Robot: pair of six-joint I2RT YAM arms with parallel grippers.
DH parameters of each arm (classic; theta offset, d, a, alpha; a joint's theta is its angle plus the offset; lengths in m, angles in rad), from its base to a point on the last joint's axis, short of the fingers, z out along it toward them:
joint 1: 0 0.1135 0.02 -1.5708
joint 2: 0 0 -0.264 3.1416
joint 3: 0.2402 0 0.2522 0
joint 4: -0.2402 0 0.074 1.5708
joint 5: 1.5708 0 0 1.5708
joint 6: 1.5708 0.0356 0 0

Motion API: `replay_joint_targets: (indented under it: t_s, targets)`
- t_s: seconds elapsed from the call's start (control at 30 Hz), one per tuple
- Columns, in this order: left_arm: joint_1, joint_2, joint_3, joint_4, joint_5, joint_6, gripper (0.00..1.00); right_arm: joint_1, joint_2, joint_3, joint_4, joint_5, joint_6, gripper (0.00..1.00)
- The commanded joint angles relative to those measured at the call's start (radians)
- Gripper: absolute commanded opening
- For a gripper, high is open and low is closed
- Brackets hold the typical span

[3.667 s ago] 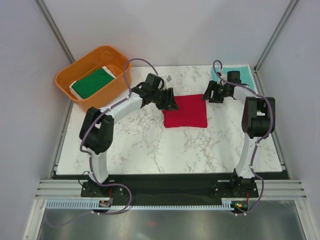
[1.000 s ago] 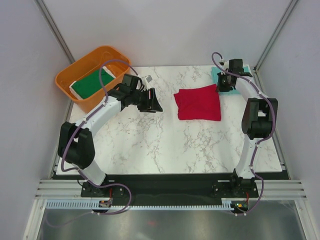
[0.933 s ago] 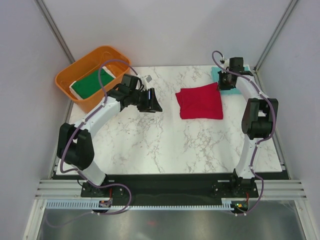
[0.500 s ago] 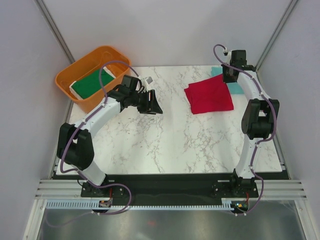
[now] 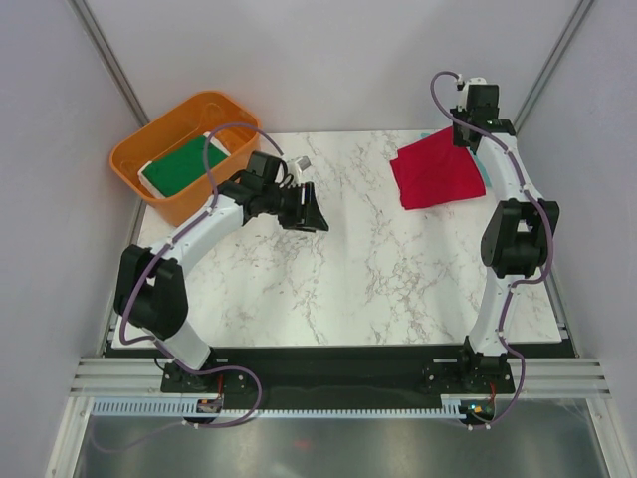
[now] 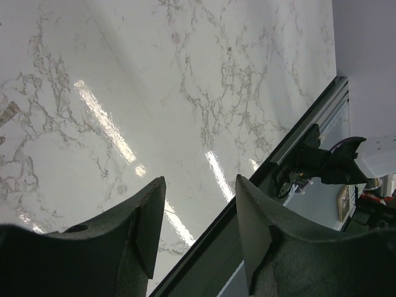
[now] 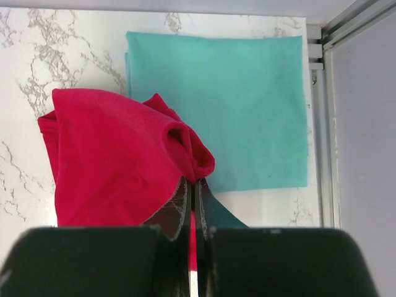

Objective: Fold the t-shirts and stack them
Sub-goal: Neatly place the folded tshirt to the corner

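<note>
Ideally the right gripper point(image 7: 193, 185), pinched tight on the red shirt point(image 7: 111, 154), should lay it squarely over the teal shirt point(image 7: 247, 93) before releasing, while the left gripper point(image 6: 199, 198) hangs half open, empty.

The top camera looks down from behind the arms point(image 5: 204, 227) on the whole white marbled tabletop point(image 5: 358, 269); both wrist cameras see close patches of it, the right one's at the far-right corner.

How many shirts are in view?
3: a red shirt pinched by the right gripper, a teal shirt flat beneath it, a green shirt in the orange tub. Others may be hidden.
</note>
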Motion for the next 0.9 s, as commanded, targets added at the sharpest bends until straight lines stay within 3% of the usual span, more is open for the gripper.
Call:
replay_joint_targets:
  t_s: [0.0,0.37,0.67,0.87]
  targets:
    - [-0.009,-0.038,-0.006,-0.004,0.043,0.039,0.57,-0.018,-0.012,0.062,0.07,0.044,0.005,0.0]
    - [-0.024,-0.058,-0.019,-0.004,0.034,0.042,0.57,-0.094,0.097,0.232,0.061,-0.003,0.049,0.0]
    - [-0.059,-0.048,-0.029,-0.004,0.008,0.051,0.58,-0.162,0.398,0.473,0.139,0.03,0.086,0.0]
    - [-0.082,-0.026,-0.035,-0.005,-0.003,0.053,0.58,-0.206,0.478,0.42,0.3,0.049,0.135,0.0]
